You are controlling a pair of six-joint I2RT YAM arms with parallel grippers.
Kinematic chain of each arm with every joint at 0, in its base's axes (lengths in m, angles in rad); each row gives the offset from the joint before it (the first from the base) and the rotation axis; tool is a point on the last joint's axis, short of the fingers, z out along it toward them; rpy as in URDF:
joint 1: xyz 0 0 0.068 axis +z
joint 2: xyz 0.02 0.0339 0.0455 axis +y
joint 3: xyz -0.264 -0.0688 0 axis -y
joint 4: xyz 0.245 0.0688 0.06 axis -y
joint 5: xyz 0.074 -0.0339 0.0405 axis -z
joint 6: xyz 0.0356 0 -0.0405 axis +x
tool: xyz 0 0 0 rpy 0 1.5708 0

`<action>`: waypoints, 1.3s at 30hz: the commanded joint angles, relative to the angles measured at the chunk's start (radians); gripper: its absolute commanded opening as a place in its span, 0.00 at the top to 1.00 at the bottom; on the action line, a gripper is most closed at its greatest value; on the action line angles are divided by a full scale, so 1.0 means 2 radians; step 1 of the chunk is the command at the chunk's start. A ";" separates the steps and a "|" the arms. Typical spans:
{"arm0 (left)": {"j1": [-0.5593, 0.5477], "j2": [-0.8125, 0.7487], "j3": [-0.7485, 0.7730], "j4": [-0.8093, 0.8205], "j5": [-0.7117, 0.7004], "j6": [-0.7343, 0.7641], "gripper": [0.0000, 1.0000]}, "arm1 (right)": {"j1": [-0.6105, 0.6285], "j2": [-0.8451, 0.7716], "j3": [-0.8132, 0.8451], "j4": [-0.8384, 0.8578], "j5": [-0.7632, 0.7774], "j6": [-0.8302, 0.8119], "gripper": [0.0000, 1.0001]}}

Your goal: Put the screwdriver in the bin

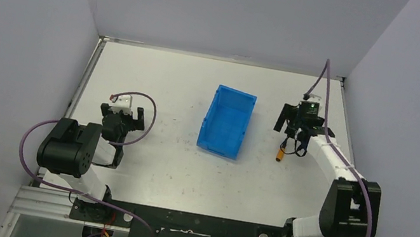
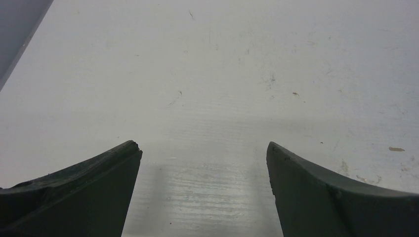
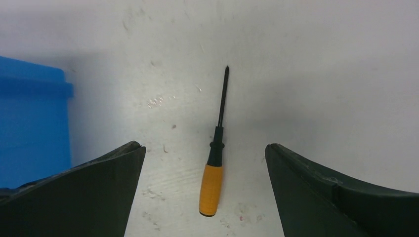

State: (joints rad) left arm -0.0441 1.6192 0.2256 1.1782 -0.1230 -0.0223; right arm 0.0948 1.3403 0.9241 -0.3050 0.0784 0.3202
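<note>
Scuffed white table (image 1: pixel 162 78) enclosed by pale grey walls (image 1: pixel 232 6), metal rail (image 1: pixel 208 229) at its near edge

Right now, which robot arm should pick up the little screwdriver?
The right arm. Its open right gripper hangs over the screwdriver, which lies on the table between its jaws. The left gripper is on the far side of the bin, with only table beneath it.

From above, the right claw (image 1: pixel 293 144) hides part of the screwdriver (image 1: pixel 282 152). Only its orange end peeks out, and the thin black part is too small to see. In the right wrist picture the bin (image 3: pixel 29 123) runs off the left edge. The claw's fingers (image 3: pixel 89 192) are cut off at the bottom.
</note>
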 commanded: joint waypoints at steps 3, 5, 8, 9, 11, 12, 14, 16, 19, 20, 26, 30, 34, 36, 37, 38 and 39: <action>-0.001 -0.004 0.012 0.020 0.002 -0.003 0.03 | 0.002 0.101 0.007 -0.045 -0.011 -0.008 0.08; 0.000 -0.004 0.012 0.020 0.002 -0.004 0.03 | 0.001 0.120 -0.003 -0.034 -0.019 -0.007 0.14; -0.001 -0.004 0.012 0.019 0.002 -0.004 0.03 | 0.002 0.139 -0.015 -0.023 -0.027 -0.006 0.27; 0.000 -0.004 0.012 0.020 0.002 -0.003 0.03 | 0.004 0.144 -0.019 -0.022 -0.028 -0.006 0.36; 0.000 -0.004 0.012 0.019 0.002 -0.003 0.03 | 0.005 0.147 -0.022 -0.021 -0.026 -0.007 0.56; 0.000 -0.004 0.012 0.019 0.002 -0.003 0.03 | 0.005 0.145 -0.022 -0.023 -0.025 -0.007 0.65; 0.000 -0.004 0.012 0.020 0.002 -0.003 0.03 | 0.006 0.140 -0.019 -0.028 -0.023 -0.009 0.85; -0.001 -0.004 0.012 0.020 0.003 -0.003 0.03 | 0.006 0.128 -0.010 -0.040 -0.019 -0.011 1.00; -0.001 -0.004 0.012 0.019 0.003 -0.004 0.03 | 0.016 0.098 0.017 -0.072 -0.003 -0.012 1.00; -0.001 -0.004 0.012 0.020 0.002 -0.003 0.03 | 0.023 0.087 0.029 -0.085 0.004 -0.012 1.00; -0.001 -0.003 0.012 0.019 0.002 -0.004 0.03 | 0.087 0.030 0.119 -0.173 0.057 -0.003 1.00; -0.001 -0.004 0.012 0.019 0.002 -0.003 0.03 | 0.133 0.011 0.181 -0.199 0.062 0.019 1.00; -0.001 -0.004 0.012 0.019 0.002 -0.003 0.03 | 0.204 0.004 0.224 -0.168 0.062 0.033 1.00; -0.001 -0.004 0.012 0.019 0.002 -0.003 0.03 | 0.240 0.009 0.235 -0.144 0.067 0.039 1.00; -0.001 -0.004 0.012 0.020 0.002 -0.003 0.03 | 0.258 0.014 0.239 -0.134 0.070 0.040 1.00; -0.001 -0.004 0.012 0.020 0.002 -0.003 0.03 | 0.269 0.021 0.242 -0.123 0.072 0.040 1.00; -0.001 -0.004 0.012 0.019 0.002 -0.003 0.03 | 0.276 0.031 0.243 -0.116 0.072 0.041 1.00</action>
State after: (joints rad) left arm -0.0441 1.6192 0.2256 1.1782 -0.1230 -0.0223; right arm 0.5724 1.3682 1.3697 -0.6117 0.1844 0.3767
